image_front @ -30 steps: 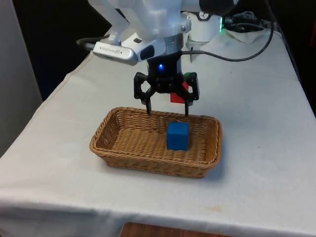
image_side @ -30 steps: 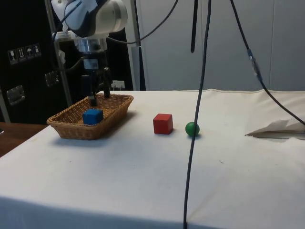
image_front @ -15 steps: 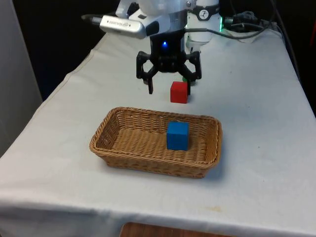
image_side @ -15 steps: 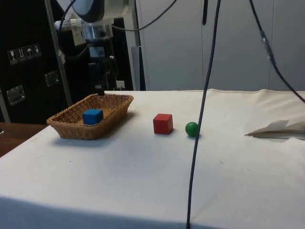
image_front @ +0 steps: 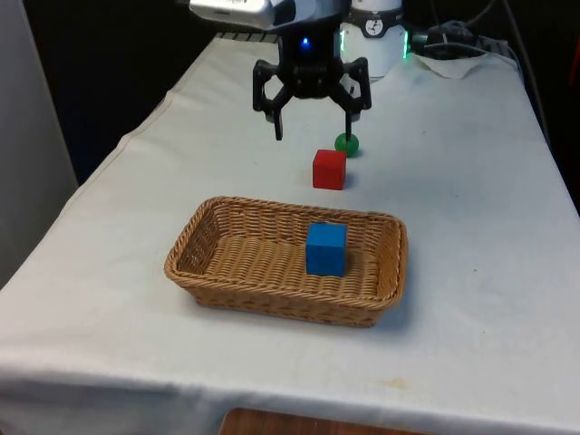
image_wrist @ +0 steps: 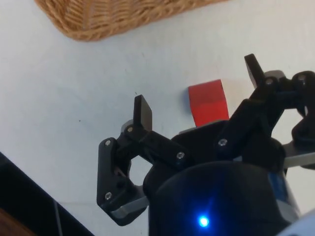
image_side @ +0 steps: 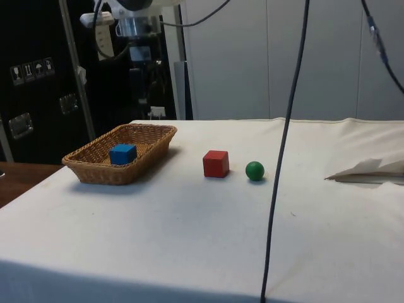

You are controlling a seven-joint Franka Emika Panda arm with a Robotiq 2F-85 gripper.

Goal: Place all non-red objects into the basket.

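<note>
A wicker basket [image_front: 208, 272] [image_side: 88, 169] sits near the table's front, and a blue cube [image_front: 325, 248] [image_side: 122, 153] lies inside it. Behind the basket a red cube [image_front: 329, 169] [image_side: 216, 163] [image_wrist: 208, 102] rests on the cloth. A green ball [image_front: 347, 143] [image_side: 254, 170] lies just beyond the red cube. My gripper [image_front: 313, 122] [image_wrist: 199, 92] hangs open and empty high above the table, over the cloth beyond the basket, near the red cube. In the wrist view the basket's rim [image_wrist: 98, 19] lies past the fingertips [image_wrist: 143, 110].
A crumpled piece of paper [image_side: 369, 170] lies on the cloth at the side view's right. Cables [image_side: 284, 145] hang down in front of the side camera. The table's edge runs well clear of the front view's left side of the basket.
My gripper has risen from just over the basket and moved back towards the robot, away from the blue cube, staying open. The cubes and ball have not moved.
</note>
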